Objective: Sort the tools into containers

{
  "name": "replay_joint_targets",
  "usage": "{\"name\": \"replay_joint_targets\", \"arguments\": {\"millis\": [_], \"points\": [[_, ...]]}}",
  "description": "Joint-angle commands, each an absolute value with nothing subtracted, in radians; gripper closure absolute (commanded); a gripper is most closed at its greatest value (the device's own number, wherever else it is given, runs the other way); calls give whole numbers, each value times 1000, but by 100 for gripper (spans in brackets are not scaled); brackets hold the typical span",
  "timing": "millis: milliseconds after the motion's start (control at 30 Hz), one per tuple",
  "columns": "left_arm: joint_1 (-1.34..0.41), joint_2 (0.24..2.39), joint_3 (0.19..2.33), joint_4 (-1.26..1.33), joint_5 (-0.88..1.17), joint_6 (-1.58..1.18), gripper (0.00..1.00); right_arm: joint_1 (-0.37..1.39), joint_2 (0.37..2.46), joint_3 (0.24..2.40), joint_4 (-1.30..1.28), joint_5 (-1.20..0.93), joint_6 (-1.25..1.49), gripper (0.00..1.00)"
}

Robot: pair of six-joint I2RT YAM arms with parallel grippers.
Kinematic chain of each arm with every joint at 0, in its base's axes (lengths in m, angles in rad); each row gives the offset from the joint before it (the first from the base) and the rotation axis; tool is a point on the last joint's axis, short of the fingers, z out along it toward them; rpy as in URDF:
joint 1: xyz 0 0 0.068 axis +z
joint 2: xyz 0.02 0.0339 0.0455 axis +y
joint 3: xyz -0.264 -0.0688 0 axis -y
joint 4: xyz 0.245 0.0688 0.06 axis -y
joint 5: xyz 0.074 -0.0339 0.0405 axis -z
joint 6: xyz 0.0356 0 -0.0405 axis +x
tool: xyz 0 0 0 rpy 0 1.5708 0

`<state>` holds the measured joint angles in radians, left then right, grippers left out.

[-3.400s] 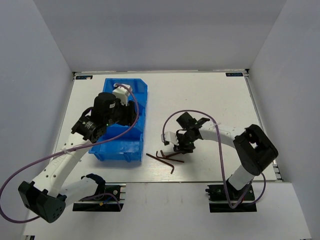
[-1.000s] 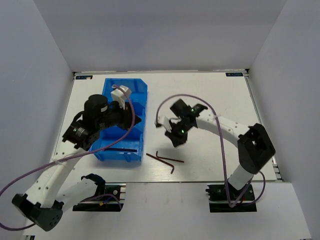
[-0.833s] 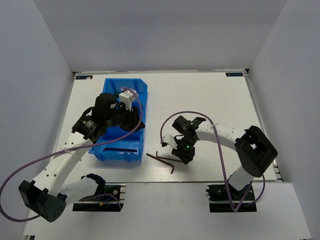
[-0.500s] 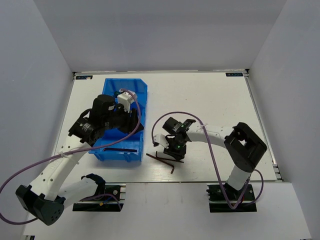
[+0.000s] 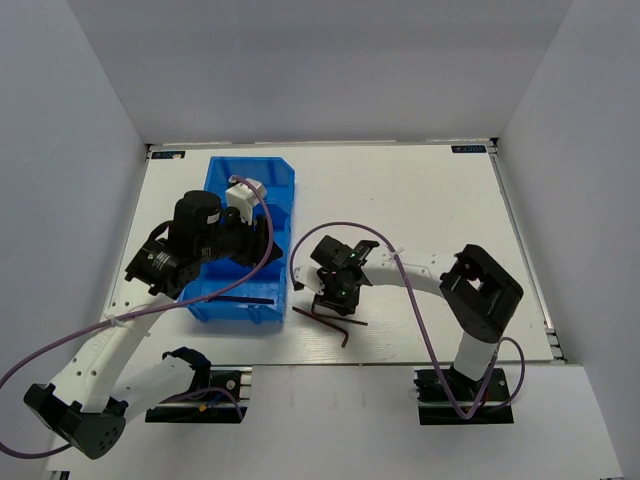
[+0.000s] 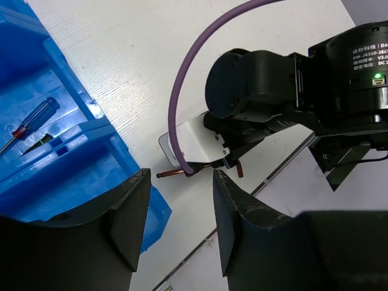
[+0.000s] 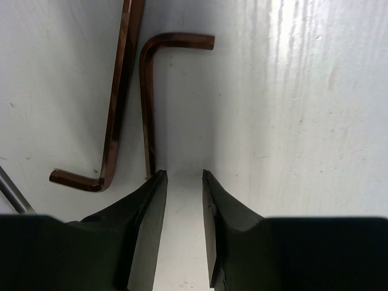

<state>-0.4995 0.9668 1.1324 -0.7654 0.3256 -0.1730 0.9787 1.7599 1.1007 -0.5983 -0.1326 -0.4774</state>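
Note:
The blue bin (image 5: pixel 225 285) stands at the left. My left gripper (image 5: pixel 266 244) hovers open and empty over its right wall; in the left wrist view the gripper (image 6: pixel 180 177) is above the table beside the bin (image 6: pixel 73 151). A red-and-blue screwdriver (image 6: pixel 36 118) lies in a compartment. A dark hex key (image 5: pixel 240 298) lies in the near compartment. My right gripper (image 5: pixel 325 298) is low over the hex keys (image 5: pixel 335 320) on the table. In the right wrist view the gripper (image 7: pixel 182 176) is narrowly open and empty, its left fingertip (image 7: pixel 159 177) at the end of one hex key (image 7: pixel 145 103), with a second key (image 7: pixel 118 103) beside it.
A thin grey shaft (image 7: pixel 9 188) shows at the lower left of the right wrist view. The right arm's purple cable (image 6: pixel 182 91) loops above the keys. The table's near edge (image 5: pixel 340 364) is just in front of the keys.
My right gripper has moved slightly left, low over the hex keys on the table. My left arm has shifted slightly over the bin.

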Motion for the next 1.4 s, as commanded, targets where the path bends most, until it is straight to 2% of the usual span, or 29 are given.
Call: {"name": "replay_joint_targets", "arguments": {"millis": [0,233,467,933,1367], "points": [[-503,959,1172,-776,321,-175,44,979,1741,1160,-627,-130,-474,64],[-503,959,1172,-776,331,-175,44,985,1713,1184,-689,-179,-465,64],[-503,950,1163,-776,331,-175,44,999,1700,1121,-689,-201,-449,64],[-503,950,1163,-767,331,-175,44,1019,1758,1058,-563,-103,-430,64],[-503,931,1173,-776,313,-193,44,1039,1845,1052,-451,-32,-338,77]]}}
